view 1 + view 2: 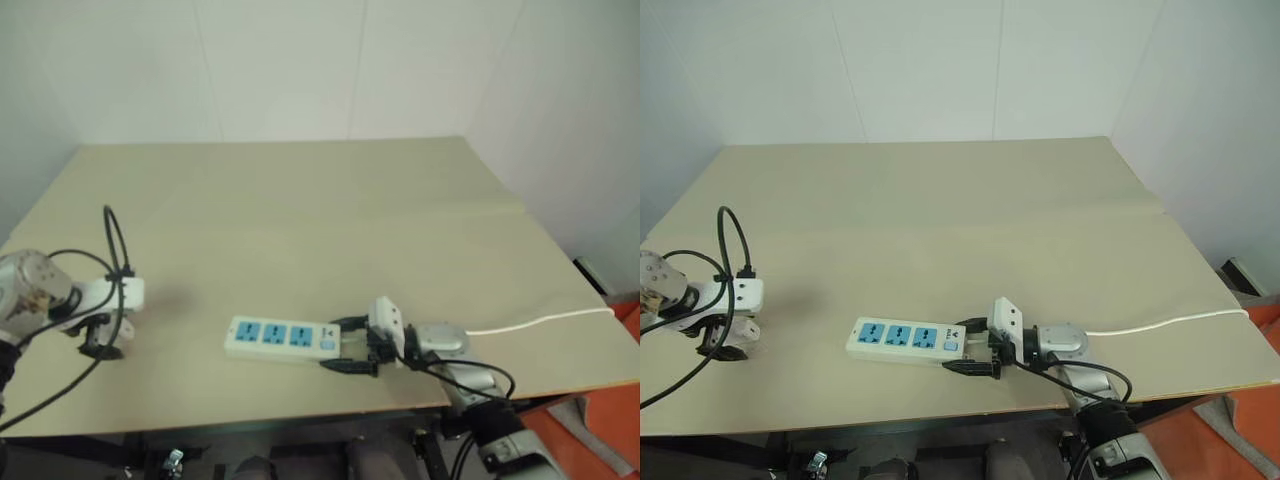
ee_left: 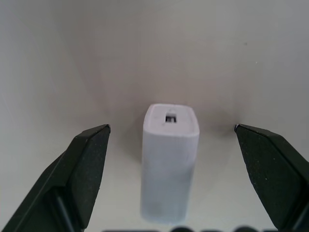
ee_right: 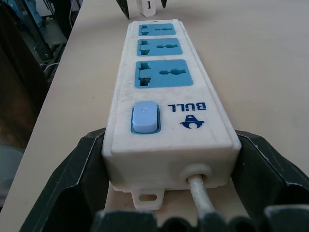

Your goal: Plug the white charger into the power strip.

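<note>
Between my left gripper's (image 2: 171,140) wide-open fingers (image 2: 84,169) I see the white charger (image 2: 170,164) lying untouched on the table (image 1: 300,220), near its left edge. Well to its right, my right gripper (image 1: 350,345) clamps the switch end of the power strip (image 1: 280,338).

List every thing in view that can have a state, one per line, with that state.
white charger: free on the table between the open fingers of the left pincer, not gripped, not plugged in.
power strip: flat on the table, all three blue sockets empty, switch end clamped.
left pincer: open, straddling the charger.
right pincer: shut on the strip's switch end.
white cord: trails along the table to its right edge.
</note>
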Action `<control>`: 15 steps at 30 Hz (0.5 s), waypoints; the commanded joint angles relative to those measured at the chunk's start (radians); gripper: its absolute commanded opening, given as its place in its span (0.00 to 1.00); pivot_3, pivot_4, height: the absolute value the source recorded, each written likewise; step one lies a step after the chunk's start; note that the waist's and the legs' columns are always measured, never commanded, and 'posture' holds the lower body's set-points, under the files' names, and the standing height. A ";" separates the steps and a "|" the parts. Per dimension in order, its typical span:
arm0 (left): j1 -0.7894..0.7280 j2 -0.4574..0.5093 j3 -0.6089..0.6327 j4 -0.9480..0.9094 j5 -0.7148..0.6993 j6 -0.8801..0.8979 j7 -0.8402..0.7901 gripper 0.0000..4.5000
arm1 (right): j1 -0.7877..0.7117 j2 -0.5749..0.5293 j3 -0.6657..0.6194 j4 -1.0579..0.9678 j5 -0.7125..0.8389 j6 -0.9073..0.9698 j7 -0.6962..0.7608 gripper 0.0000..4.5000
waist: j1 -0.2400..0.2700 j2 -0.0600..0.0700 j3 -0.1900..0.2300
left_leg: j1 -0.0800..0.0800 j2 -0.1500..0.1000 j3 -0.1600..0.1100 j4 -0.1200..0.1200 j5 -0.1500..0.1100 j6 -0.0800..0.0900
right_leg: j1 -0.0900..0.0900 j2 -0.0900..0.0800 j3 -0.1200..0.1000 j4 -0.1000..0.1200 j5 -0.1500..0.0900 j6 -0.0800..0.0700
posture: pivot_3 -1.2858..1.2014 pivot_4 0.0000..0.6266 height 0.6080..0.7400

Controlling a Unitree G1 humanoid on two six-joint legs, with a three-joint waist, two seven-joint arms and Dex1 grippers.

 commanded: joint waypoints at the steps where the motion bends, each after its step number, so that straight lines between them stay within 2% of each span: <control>1: -0.037 -0.012 -0.013 0.033 0.018 -0.029 -0.022 1.00 | 0.020 0.011 0.019 -0.009 0.011 0.022 -0.006 0.76 | 0.000 0.000 0.000 | 0.000 0.000 0.000 0.000 0.000 0.000 | 0.000 0.000 0.000 0.000 0.000 0.000 | 0.52 0.24 1.00; 10: -0.066 -0.057 -0.035 0.066 0.042 -0.057 -0.052 1.00 | 0.036 0.015 0.021 -0.029 0.012 0.036 -0.025 0.76 | 0.000 0.000 0.000 | 0.002 0.000 0.000 0.000 0.000 0.000 | 0.001 0.000 0.001 0.001 0.000 0.000 | 0.52 0.24 1.00; 13: -0.069 -0.060 -0.034 0.073 0.042 -0.066 -0.066 0.87 | 0.045 0.012 0.019 -0.039 0.013 0.040 -0.033 0.76 | 0.000 0.000 0.000 | 0.002 0.000 0.000 0.000 0.000 0.000 | 0.001 0.000 0.001 0.001 0.000 0.000 | 0.52 0.24 1.00; 15: -0.071 -0.062 -0.033 0.078 0.045 -0.071 -0.071 0.72 | 0.050 0.011 0.018 -0.044 0.015 0.042 -0.038 0.76 | 0.002 0.000 -0.001 | 0.002 0.000 0.000 0.000 0.000 0.000 | 0.002 0.000 0.001 0.001 0.000 0.000 | 0.52 0.24 1.00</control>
